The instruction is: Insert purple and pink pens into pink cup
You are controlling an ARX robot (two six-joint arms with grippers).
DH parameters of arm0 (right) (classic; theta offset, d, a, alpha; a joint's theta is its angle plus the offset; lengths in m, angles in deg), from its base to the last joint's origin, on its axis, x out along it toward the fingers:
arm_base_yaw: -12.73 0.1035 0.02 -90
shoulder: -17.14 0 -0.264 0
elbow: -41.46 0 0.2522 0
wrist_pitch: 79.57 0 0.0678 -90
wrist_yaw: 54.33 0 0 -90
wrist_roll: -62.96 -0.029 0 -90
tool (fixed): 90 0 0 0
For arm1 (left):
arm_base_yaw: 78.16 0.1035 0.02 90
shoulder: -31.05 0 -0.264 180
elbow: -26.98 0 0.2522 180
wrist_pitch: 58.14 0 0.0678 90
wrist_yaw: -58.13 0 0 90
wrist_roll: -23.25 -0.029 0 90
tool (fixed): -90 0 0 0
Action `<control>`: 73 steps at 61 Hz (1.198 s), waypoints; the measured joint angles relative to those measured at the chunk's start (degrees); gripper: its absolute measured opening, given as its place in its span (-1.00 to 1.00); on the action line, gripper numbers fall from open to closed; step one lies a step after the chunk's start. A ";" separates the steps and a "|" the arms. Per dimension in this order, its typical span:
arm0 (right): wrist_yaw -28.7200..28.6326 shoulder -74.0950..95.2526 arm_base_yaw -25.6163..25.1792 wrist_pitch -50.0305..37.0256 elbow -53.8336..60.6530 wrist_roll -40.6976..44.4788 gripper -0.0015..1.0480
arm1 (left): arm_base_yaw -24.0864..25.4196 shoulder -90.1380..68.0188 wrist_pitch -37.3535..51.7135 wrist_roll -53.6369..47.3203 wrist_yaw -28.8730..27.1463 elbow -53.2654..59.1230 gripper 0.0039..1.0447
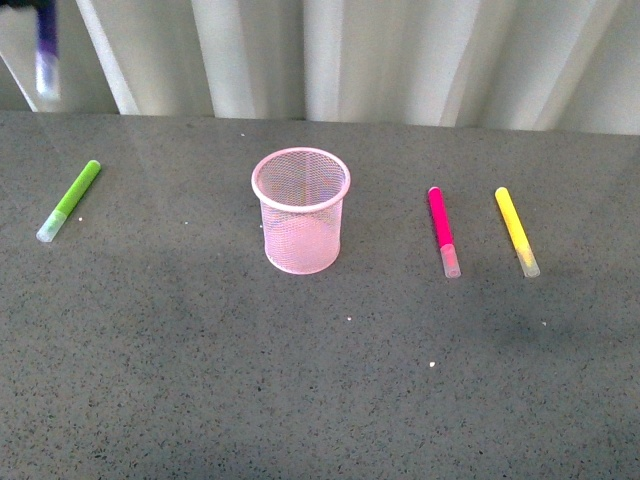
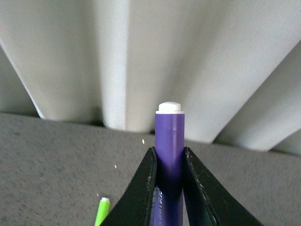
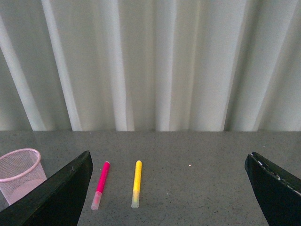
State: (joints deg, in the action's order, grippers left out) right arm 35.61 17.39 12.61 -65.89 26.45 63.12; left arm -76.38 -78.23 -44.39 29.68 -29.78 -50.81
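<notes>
The pink cup (image 1: pixel 301 211) stands upright on the dark table, mid-left; part of it shows in the right wrist view (image 3: pixel 19 172). The pink pen (image 1: pixel 442 229) lies flat to its right and also shows in the right wrist view (image 3: pixel 100 184). My left gripper (image 2: pixel 169 169) is shut on the purple pen (image 2: pixel 169 150), which stands upright between the jaws. In the front view the purple pen (image 1: pixel 46 50) hangs high at the far left top corner, pale cap down. My right gripper (image 3: pixel 169 188) is open and empty, held above the table before the pink pen.
A lime-green pen (image 1: pixel 69 200) lies at the far left; its tip shows in the left wrist view (image 2: pixel 101 212). A yellow pen (image 1: pixel 516 230) lies right of the pink pen, also in the right wrist view (image 3: pixel 136 182). A white pleated curtain (image 1: pixel 400 50) backs the table.
</notes>
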 joint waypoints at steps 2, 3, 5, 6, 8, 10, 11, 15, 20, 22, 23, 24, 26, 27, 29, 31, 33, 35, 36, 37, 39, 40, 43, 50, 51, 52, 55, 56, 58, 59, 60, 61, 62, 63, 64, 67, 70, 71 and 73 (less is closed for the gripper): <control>0.00 0.00 0.00 0.00 0.00 0.00 0.87 | 0.24 2.60 2.34 0.87 -0.22 2.19 -0.76; 0.00 0.00 0.00 0.00 0.00 0.00 0.87 | 0.39 4.13 3.89 1.60 -0.46 3.63 -0.76; 0.00 0.00 0.00 0.00 0.00 0.00 0.87 | 0.42 6.40 6.12 2.64 -0.48 5.79 -0.76; 0.00 0.00 0.00 0.00 0.00 0.00 0.87 | 0.42 7.15 6.80 3.08 -0.48 6.51 -0.76; 0.00 0.00 0.00 0.00 0.00 0.00 0.87 | 0.28 9.05 8.57 4.44 -0.52 8.50 -0.76; 0.00 0.00 0.00 0.00 0.00 0.00 0.87 | -0.20 10.95 10.49 5.84 -1.05 10.62 -0.76; 0.00 0.00 0.00 0.00 0.00 0.00 0.87 | -0.55 11.67 11.34 6.80 -1.14 11.54 -0.76; 0.00 0.00 0.00 0.00 0.00 0.00 0.87 | -2.47 13.75 14.58 9.03 -2.03 14.71 -0.76; 0.00 0.00 0.00 0.00 0.00 0.00 0.87 | -5.95 14.53 17.79 11.10 -3.19 16.98 -0.76; 0.00 0.00 0.00 0.00 0.00 0.00 0.87 | -7.13 14.53 18.69 12.00 -3.58 17.27 -0.76; 0.00 0.00 0.00 0.00 0.00 0.00 0.87 | -7.58 14.53 19.02 12.20 -3.63 17.35 -0.76; 0.00 0.00 0.00 0.00 0.00 0.00 0.87 | -8.50 14.45 19.56 12.81 -3.85 17.44 -0.76; 0.00 0.00 0.00 0.00 0.00 0.00 0.87 | -9.84 14.25 20.37 13.62 -4.28 17.46 -0.76; 0.00 0.00 0.00 0.00 0.00 0.00 0.87 | -10.29 14.16 20.74 13.75 -4.50 17.46 -0.76; 0.00 0.00 0.00 0.00 0.00 0.00 0.87 | -12.00 13.70 21.99 15.10 -5.22 17.42 -0.76; 0.00 0.00 0.00 0.00 0.00 0.00 0.87 | -13.33 13.20 22.88 16.04 -5.73 17.40 -0.76; 0.00 0.00 0.00 0.00 0.00 0.00 0.87 | -14.27 12.74 23.74 16.72 -6.29 17.38 -0.76; 0.00 0.00 0.00 0.00 0.00 0.00 0.87 | -15.26 12.04 24.72 17.44 -6.86 17.31 -0.76; 0.00 0.00 0.00 0.00 0.00 0.00 0.87 | -15.85 11.52 25.31 17.88 -7.28 17.27 -0.76; 0.00 0.00 0.00 0.00 0.00 0.00 0.87 | -16.13 11.26 25.62 17.99 -7.61 17.22 -0.76; 0.00 0.00 0.00 0.00 0.00 0.00 0.87 | -17.14 10.10 26.88 19.21 -8.66 17.16 -0.76; 0.00 0.00 0.00 0.00 0.00 0.00 0.87 | -17.35 9.77 27.26 19.50 -8.85 17.16 -0.76; 0.00 0.00 0.00 0.00 0.00 0.00 0.87 | -18.36 8.04 29.44 20.87 -10.05 17.16 -0.76; 0.00 0.00 0.00 0.00 0.00 0.00 0.87 | -20.13 4.22 34.32 23.98 -12.72 17.31 -0.76; 0.00 0.00 0.00 0.00 0.00 0.00 0.87 | -20.39 3.52 35.17 24.44 -13.05 17.33 -0.76; 0.00 0.00 0.00 0.00 0.00 0.00 0.87 | -20.68 2.84 35.91 25.07 -13.27 17.35 -0.76; 0.00 0.00 0.00 0.00 0.00 0.00 0.87 | -21.29 1.46 37.13 25.83 -13.77 17.35 -0.76; 0.00 0.00 0.00 0.00 0.00 0.00 0.87 | -21.59 0.72 37.75 26.01 -13.99 17.35 -0.76; 0.00 0.00 0.00 0.00 0.00 0.00 0.87 | -22.05 -0.35 38.49 26.75 -14.14 17.33 -0.76; 0.00 0.00 0.00 0.00 0.00 0.00 0.87 | -22.38 -1.09 38.84 26.86 -14.23 17.33 -0.76; 0.00 0.00 0.00 0.00 0.00 0.00 0.87 | -22.53 -1.40 39.04 26.91 -14.25 17.33 -0.76; 0.00 0.00 0.00 0.00 0.00 0.00 0.87 | -22.82 -2.16 39.41 27.17 -14.40 17.31 -0.76; 0.00 0.00 0.00 0.00 0.00 0.00 0.87 | -22.93 -2.51 39.58 27.21 -14.47 17.27 -0.76; 0.00 0.00 0.00 0.00 0.00 0.00 0.87 | -23.30 -3.58 39.95 27.71 -14.71 17.14 -0.76; 0.00 0.00 0.00 0.00 0.00 0.00 0.87 | -23.41 -3.91 40.11 27.80 -14.84 17.09 -0.76; 0.00 0.00 0.00 0.00 0.00 0.00 0.87 | -24.02 -5.92 41.22 28.26 -15.08 16.76 -0.76; 0.00 0.00 0.00 0.00 0.00 0.00 0.87 | -24.33 -8.13 42.10 28.41 -15.06 15.85 -0.76; 0.00 0.00 0.00 0.00 0.00 0.00 0.87 | -24.33 -8.48 42.21 28.41 -15.06 15.65 -0.76; 0.00 0.00 0.00 0.00 0.00 0.00 0.87 | -24.30 -10.21 42.34 28.63 -15.04 14.38 -0.76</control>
State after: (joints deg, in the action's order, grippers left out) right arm 35.61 17.39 12.61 -65.89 26.45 63.12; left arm -100.69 -88.44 -2.05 58.32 -44.82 -36.43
